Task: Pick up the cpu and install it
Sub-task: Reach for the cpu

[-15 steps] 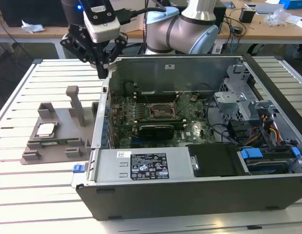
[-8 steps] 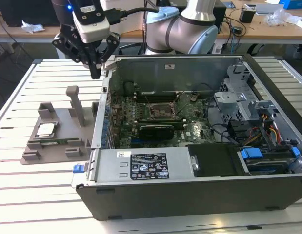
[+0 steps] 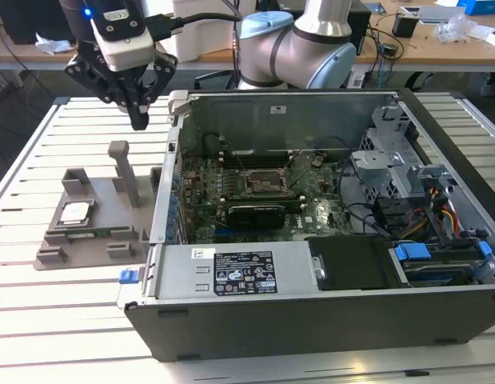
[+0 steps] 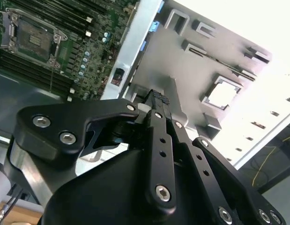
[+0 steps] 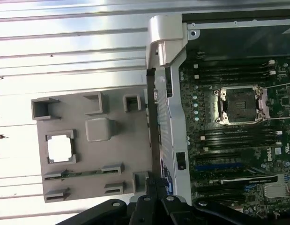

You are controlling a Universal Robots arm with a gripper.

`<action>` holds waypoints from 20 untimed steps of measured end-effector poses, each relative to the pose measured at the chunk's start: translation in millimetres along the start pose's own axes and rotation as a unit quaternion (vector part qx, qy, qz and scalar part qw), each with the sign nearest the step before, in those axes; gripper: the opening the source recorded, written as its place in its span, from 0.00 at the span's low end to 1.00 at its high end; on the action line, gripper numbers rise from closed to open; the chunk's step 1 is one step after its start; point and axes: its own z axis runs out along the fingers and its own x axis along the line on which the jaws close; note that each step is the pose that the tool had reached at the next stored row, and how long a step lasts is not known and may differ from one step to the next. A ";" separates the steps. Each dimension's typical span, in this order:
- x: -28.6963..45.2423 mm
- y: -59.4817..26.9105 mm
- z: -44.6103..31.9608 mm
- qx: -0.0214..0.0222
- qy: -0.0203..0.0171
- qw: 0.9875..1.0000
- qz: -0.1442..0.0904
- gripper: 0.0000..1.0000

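The cpu (image 3: pixel 75 213) is a small square chip with a shiny silver top, lying flat in a recess of the grey holder block (image 3: pixel 93 238) at the exterior view's left. Both wrist views show the cpu (image 4: pixel 223 93) (image 5: pixel 59 148) as a bright square. My gripper (image 3: pixel 140 122) hangs high above the table, over the gap between the holder's tall post and the computer case, well above and to the right of the chip. Its black fingers (image 4: pixel 156 112) meet at the tips, shut on nothing. The gripper (image 5: pixel 155 183) also shows in the first wrist view. The open socket (image 3: pixel 267 182) sits mid-motherboard.
The open computer case (image 3: pixel 311 272) lies on the slatted white table (image 3: pixel 39 320), its metal side wall (image 3: pixel 163 200) next to the holder. A tall grey post (image 3: pixel 125 172) rises from the holder below the gripper. Drive bays and cables (image 3: pixel 435 216) fill the case's right end.
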 end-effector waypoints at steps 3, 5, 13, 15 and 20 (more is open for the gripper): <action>7.6 -0.6 -0.2 0.000 0.000 1.000 0.000 0.11; 14.9 -1.1 -0.4 0.000 0.000 1.000 0.000 0.11; 32.0 -2.3 -0.8 0.000 0.000 1.000 0.000 0.11; 36.2 -2.7 -0.9 0.000 0.000 1.000 0.000 0.11; 48.3 -3.6 -1.2 0.000 0.000 1.000 0.000 0.11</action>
